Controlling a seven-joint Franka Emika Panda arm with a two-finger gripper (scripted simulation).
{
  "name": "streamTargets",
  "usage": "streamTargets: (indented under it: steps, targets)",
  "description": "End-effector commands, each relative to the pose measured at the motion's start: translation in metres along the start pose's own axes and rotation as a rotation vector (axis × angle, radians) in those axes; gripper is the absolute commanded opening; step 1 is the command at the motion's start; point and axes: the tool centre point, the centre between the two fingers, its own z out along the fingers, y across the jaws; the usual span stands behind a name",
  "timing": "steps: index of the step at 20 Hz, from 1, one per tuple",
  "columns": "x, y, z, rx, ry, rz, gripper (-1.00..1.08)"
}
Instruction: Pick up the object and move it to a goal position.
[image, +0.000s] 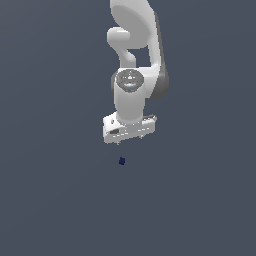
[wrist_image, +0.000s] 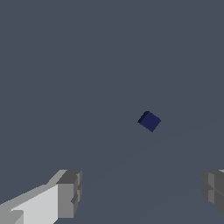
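Hovering white robot gripper (image: 129, 140), fingers (wrist_image: 68, 194) spread apart, nothing held. Tiny dark navy-blue cube (wrist_image: 149, 120) lies on the grey floor (image: 50, 200) just below, untouched. Likely light, rigid, non-fragile; pinch two opposite flat faces, centred, since it's small enough to slip out.

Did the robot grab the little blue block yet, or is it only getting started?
Only getting started. Nothing looks done: the tiny dark navy-blue cube lies alone on the grey floor, untouched. In hand: the white robot gripper hangs above it, apart from it, with its grey fingers spread wide and nothing between them. Left to do: drop down, close on the cube, lift it and carry it to the goal, which no picture shows.
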Motion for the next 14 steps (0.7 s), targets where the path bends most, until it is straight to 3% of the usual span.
streamTargets:
  steps: [1, 14]
  targets:
    - [0.002, 0.004, 0.006, -0.004, 0.001, -0.068, 1.0]
    - [0.014, 0.021, 0.036, -0.019, 0.007, -0.418, 1.0]
